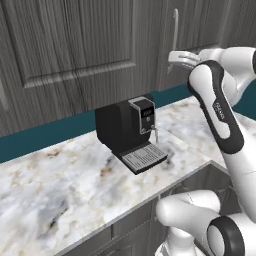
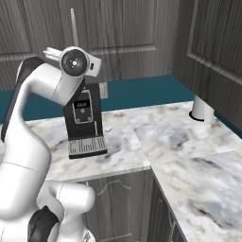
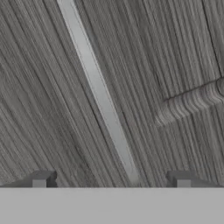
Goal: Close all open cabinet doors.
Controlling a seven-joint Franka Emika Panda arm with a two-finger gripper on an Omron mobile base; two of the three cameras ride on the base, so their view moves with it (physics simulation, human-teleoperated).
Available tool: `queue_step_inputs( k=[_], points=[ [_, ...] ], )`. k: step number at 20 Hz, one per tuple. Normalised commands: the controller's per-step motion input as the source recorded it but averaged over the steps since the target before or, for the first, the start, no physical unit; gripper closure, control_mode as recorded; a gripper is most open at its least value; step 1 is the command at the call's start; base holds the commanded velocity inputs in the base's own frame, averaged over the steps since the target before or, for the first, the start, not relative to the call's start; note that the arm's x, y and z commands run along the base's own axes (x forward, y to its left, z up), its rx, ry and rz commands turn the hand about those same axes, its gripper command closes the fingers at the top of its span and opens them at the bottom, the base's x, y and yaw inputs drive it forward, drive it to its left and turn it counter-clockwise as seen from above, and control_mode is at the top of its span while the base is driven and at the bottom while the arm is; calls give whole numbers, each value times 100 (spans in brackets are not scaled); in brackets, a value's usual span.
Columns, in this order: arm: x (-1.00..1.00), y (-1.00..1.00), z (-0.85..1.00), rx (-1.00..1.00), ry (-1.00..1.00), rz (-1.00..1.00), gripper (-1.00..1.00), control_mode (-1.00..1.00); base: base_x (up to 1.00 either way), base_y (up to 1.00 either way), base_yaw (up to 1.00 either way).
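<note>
- two dark finger tips (image 3: 41,179) sit wide apart at the bottom of your hand view, so your gripper (image 3: 111,181) is open and holds nothing.
- the door's slim silver handle (image 3: 100,94) runs slanted between the tips, right up against the grey wood-grain cabinet doors (image 3: 52,87); whether the tips touch the panel, can't tell.
- from the left base view your wrist (image 1: 182,59) is raised to the wall cabinet door (image 1: 195,30), just beside the lower end of its vertical bar handle (image 1: 175,27).
- a wider shaker door (image 1: 70,45) hangs left of it, above the coffee machine (image 1: 131,131).
- from the right base view a tall door panel (image 2: 212,52) stands along the right side over the corner counter; open or shut, can't tell.
- writing: a small dark label on your forearm (image 1: 220,107), too small to read; the coffee machine's front panel (image 2: 82,108) shows pale marks, unreadable.
- a white cylinder (image 2: 203,108) stands on the marble counter (image 2: 179,137) near the right wall.
</note>
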Motion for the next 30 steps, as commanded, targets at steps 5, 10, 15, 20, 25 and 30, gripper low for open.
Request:
queue_step_inputs(
  k=[5,10,15,20,25,30],
  points=[
    [-33,0,1,-1,3,-1,-100,-100,0,0,0],
    [-39,0,0,-11,28,-7,-100,-100,0,0,0],
    [-51,0,0,-18,37,-11,-100,-100,0,0,0],
    [-48,0,-23,-21,44,-14,-100,-100,0,0,0],
    [-58,-3,-82,-11,36,-14,-100,-100,0,0,0],
    [-27,-21,-100,1,23,-5,-100,-100,0,0,0]
  ],
)
